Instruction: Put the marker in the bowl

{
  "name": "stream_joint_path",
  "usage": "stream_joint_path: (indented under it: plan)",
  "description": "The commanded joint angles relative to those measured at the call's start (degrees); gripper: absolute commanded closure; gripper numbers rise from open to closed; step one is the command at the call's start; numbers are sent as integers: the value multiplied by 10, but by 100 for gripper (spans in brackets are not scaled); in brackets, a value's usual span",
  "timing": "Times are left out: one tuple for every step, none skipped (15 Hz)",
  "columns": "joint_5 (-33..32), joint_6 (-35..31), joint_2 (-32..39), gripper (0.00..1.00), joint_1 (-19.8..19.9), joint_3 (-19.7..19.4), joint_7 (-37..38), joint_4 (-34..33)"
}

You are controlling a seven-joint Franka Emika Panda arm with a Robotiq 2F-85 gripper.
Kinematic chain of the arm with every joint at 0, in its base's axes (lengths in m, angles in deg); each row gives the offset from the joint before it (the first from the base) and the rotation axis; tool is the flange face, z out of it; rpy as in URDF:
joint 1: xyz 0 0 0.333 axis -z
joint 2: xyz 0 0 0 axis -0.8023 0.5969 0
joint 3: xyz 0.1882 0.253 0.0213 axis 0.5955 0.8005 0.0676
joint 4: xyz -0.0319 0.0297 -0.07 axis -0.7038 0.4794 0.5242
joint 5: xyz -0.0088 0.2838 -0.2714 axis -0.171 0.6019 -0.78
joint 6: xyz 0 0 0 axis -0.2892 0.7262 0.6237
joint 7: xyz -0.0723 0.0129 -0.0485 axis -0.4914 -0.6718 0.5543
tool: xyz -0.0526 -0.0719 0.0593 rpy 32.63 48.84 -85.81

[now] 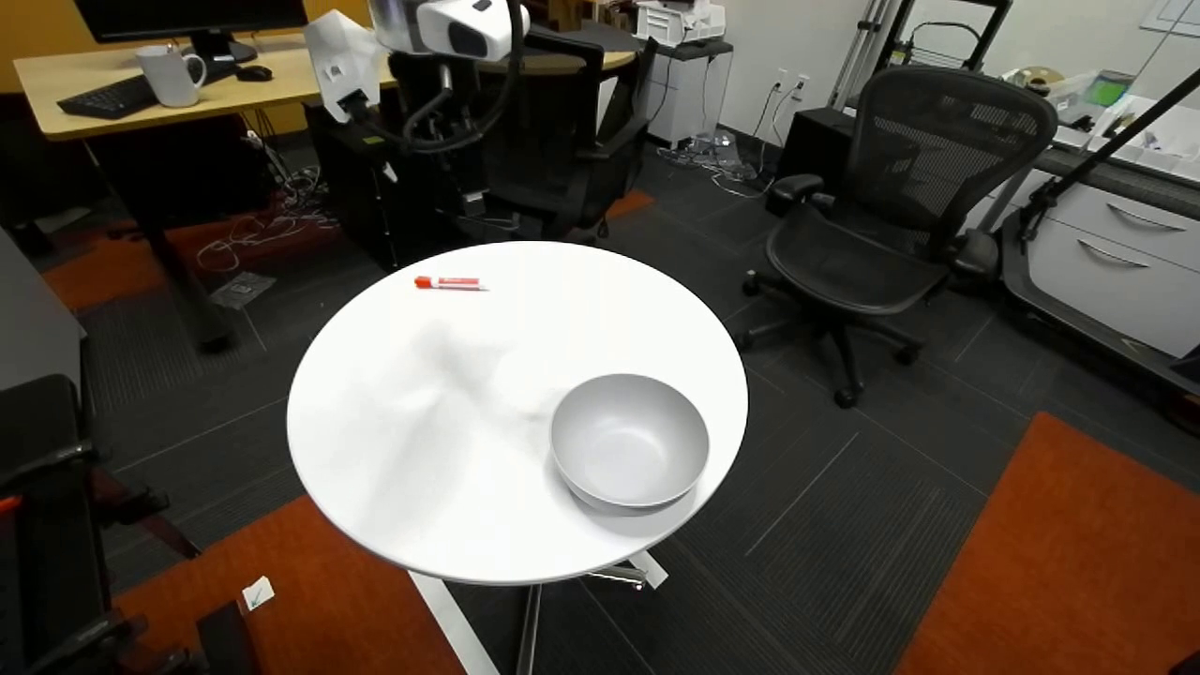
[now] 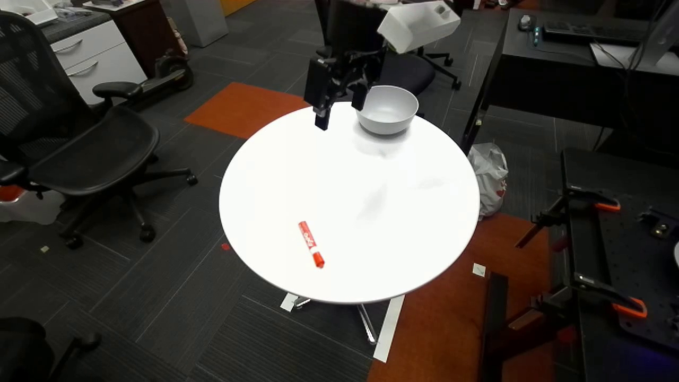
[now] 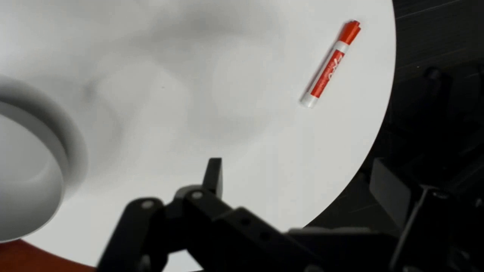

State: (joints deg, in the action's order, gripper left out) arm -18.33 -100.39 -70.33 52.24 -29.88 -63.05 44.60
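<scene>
The red marker with whitish parts lies flat on the white round table; it shows in both exterior views (image 1: 455,284) (image 2: 311,244) and in the upper right of the wrist view (image 3: 328,70). The light grey bowl (image 1: 630,441) stands upright and empty near the table's edge, across from the marker; it also shows in an exterior view (image 2: 386,119) and cut off at the left of the wrist view (image 3: 26,158). My gripper (image 3: 301,179) is open, with nothing between its fingers. It hangs above the table, apart from the marker and the bowl [it also shows in both exterior views: gripper (image 1: 431,187), gripper (image 2: 340,111)].
The white table (image 1: 375,375) has a round edge, and one fingertip lies past that edge in the wrist view. A black mesh chair (image 1: 900,206) stands beside the table. A desk (image 1: 281,75) with a mug (image 1: 171,77) is behind the arm.
</scene>
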Motion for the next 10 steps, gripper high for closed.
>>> stream_joint_path:
  plan:
    - [52,-10,59,0,-7,18,12,-50]
    - [62,-7,73,0,-8,23,10,-60]
    - [70,-7,87,0,-9,26,13,-72]
    - [75,-5,102,0,-11,27,16,-85]
    - [71,-3,119,0,-17,23,28,-99]
    - [74,-2,130,0,-18,23,32,-109]
    - [72,-5,145,0,-21,20,45,-123]
    - [75,-8,159,0,-23,20,57,-136]
    - [81,-9,174,0,-23,22,66,-152]
    - [87,-5,187,0,-21,26,70,-166]
